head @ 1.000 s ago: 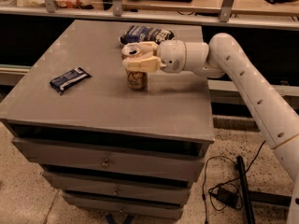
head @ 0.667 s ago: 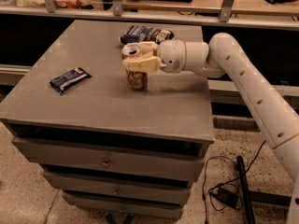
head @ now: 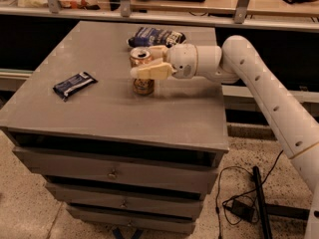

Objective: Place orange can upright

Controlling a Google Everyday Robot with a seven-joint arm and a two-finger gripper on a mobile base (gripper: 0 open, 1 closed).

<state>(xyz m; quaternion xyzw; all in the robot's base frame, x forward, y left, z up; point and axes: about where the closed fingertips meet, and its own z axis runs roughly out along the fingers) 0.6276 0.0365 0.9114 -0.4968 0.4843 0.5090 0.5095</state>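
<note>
**Clerk:** Nearest entries?

**Keeper:** Drawers (head: pixel 114 173) under the near edge of the counter (head: pixel 114 111). One dark blue packet (head: pixel 74 83) lay toward the left edge.

**Clerk:** The task's item?

**Keeper:** Orange can (head: pixel 143 86), mid-counter, upright, base apparently on the surface.

**Clerk:** Tool?

**Keeper:** The gripper (head: pixel 144 62) reached in from the right-edge side and was opening wide around the can. One finger (head: pixel 149 72) crossed its near side and the other sat behind.

**Clerk:** Handling note?

**Keeper:** Judged: check that the base sat flat, finish parting both fingers evenly, then draw back toward the right edge without brushing it. A light can tips easily.

**Clerk:** Farthest?

**Keeper:** Second packet (head: pixel 157 36), by the far edge, just behind the gripper.
</note>
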